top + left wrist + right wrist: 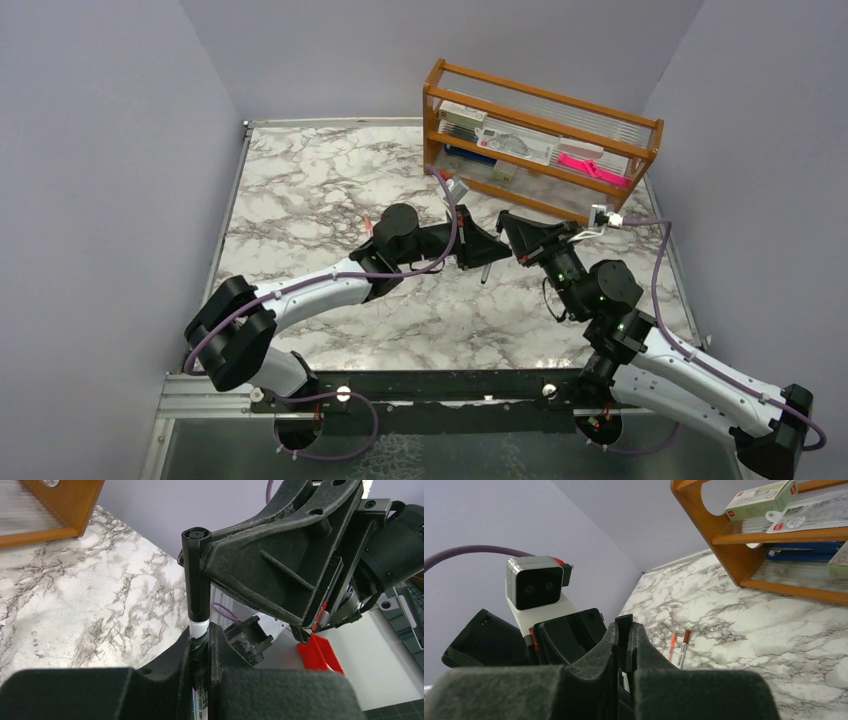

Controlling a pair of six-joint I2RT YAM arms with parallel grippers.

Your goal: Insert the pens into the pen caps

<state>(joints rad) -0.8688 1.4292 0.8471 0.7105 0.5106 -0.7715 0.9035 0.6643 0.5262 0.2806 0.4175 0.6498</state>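
Above the middle of the table my two grippers meet tip to tip. My left gripper [201, 641] is shut on a silvery-white pen [199, 628], which stands upright between its fingers. The pen's lower end [485, 271] hangs below the left gripper [480, 246]. A black pen cap [195, 570] sits over the pen's upper end. My right gripper [624, 630] is shut on that black cap [624, 622], and one of its fingers [270, 567] fills the left wrist view. An orange-red pen [672, 646] and a silvery pen topped with a dark red cap [683, 648] lie side by side on the marble.
A wooden shelf rack [540, 140] with boxes and a bright pink strip [592, 167] stands at the back right of the marble table [320, 190]. Purple walls close in on both sides. The two lying pens [369, 226] rest beside the left arm's wrist.
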